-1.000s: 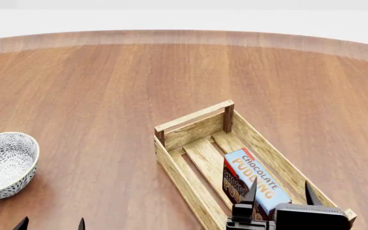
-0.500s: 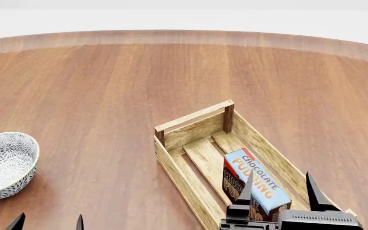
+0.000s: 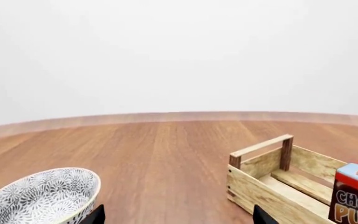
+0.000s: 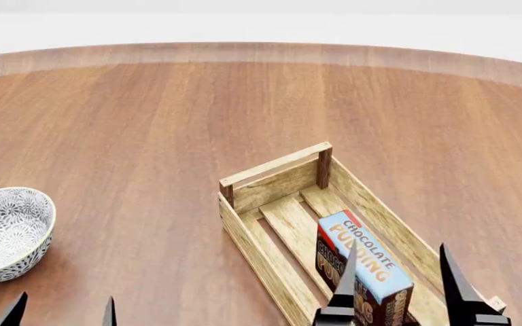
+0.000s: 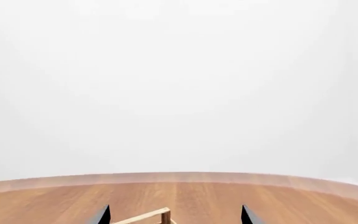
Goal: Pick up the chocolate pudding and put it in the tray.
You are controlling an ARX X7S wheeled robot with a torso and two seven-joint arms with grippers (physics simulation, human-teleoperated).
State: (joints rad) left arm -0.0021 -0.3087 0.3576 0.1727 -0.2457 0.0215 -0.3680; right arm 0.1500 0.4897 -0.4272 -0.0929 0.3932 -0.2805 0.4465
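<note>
Chocolate pudding (image 4: 363, 268): small rectangular carton, light-blue top, dark brown sides, lying inside the tray (image 4: 274, 178) toward its near end, long axis along the slats.

Right gripper (image 4: 395, 288): fingers spread apart, empty, tips straddling the carton's near end; one tip at the carton's 9 o'clock side, the other at 3 o'clock. Contact with the carton appears absent, though the near end is partly hidden by the tips.

Left gripper (image 4: 62, 311): fingers parted, holding nothing, at the lower edge of the head view, well apart from the tray.

Handling, judged: carton likely light and stiff, printed faces probably smooth; thin walls could dent under a hard squeeze. Best hold is across the two long brown sides, near the middle, where the width fits between the fingers.

Tray: light-wood slatted crate, dark corner posts, far end rail at 12 o'clock of the carton.

Bowl (image 4: 7, 232): grey-white patterned, at 9 o'clock of the tray, well apart.

Table (image 4: 152, 122): round, brown wood.

Status, judged: placement looks complete.
</note>
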